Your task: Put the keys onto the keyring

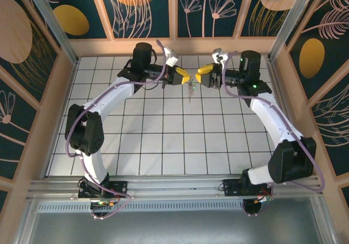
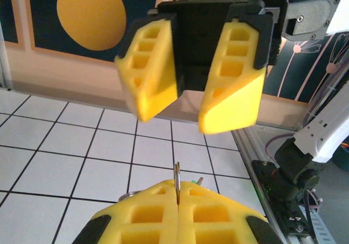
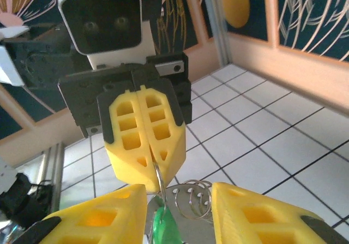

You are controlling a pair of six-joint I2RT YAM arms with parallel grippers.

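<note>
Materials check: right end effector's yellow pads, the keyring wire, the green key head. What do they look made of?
Right end effector pads: matte yellow with open lattice cells, likely printed plastic or a rubbery polymer; keyring: thin, bright, glinting wire, looks like metal; green key head: saturated glossy green, probably plastic, though it is blurred.

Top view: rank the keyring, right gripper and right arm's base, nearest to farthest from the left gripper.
1. keyring, pinched in the left gripper, hanging beneath it.
2. right gripper, directly opposite, on the right.
3. right arm's base, bottom right at the near edge.
</note>
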